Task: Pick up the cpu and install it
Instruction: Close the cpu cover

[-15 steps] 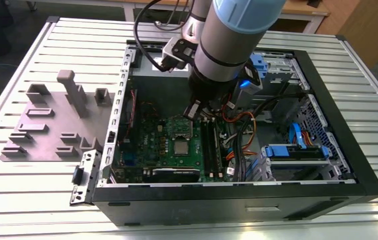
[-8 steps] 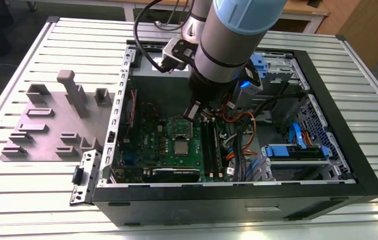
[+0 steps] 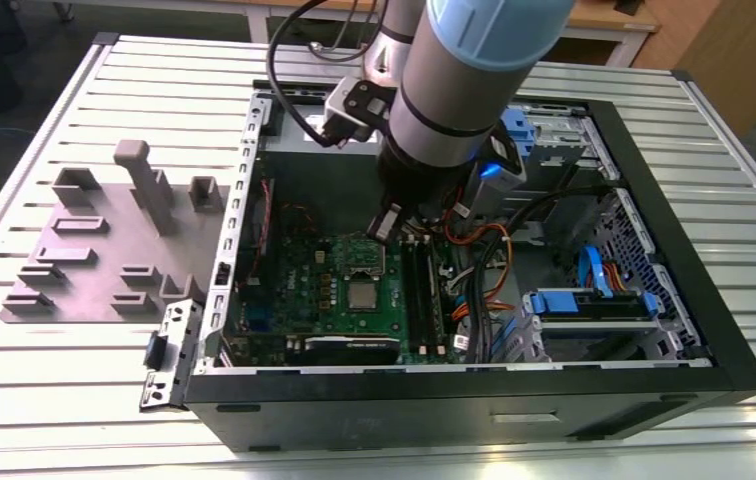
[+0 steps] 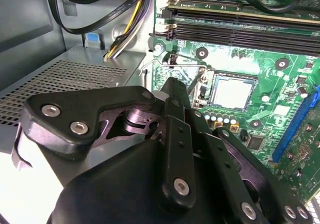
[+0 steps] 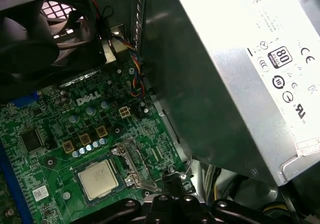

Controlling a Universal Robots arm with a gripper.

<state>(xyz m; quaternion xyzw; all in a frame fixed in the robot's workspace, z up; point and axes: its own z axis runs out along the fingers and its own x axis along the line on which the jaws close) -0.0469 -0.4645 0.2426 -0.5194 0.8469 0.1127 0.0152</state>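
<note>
Working inside the open computer case (image 3: 645, 330), which lies on its side on the slatted table (image 3: 85, 400); my arm (image 3: 472, 90) reaches down into it from the far side. Grey fixture plate (image 3: 111, 250) with its upright blocks sits on the table to the exterior view's left, close beside the case.

Green motherboard (image 3: 311, 290) covers the case floor. Power supply (image 5: 235, 79) rises just beside my wrist in the first wrist view; case fan (image 5: 40, 29) beyond the board.

Cpu (image 3: 363, 294) already lies flat in its socket near the board's middle; pale silver top plain in both wrist views (image 4: 231, 92) (image 5: 98, 178). Judgement: the pick and the placing look done. The retention frame and lever (image 5: 131, 161) beside the socket look swung open, not over the chip, so locking down seems left.

My gripper (image 4: 172, 91) hangs near the socket, apart from the chip, with nothing seen in it. Fingertips are closed.

Unclear: whether the chip is fully seated, and the lever's exact position among the wires.
</note>
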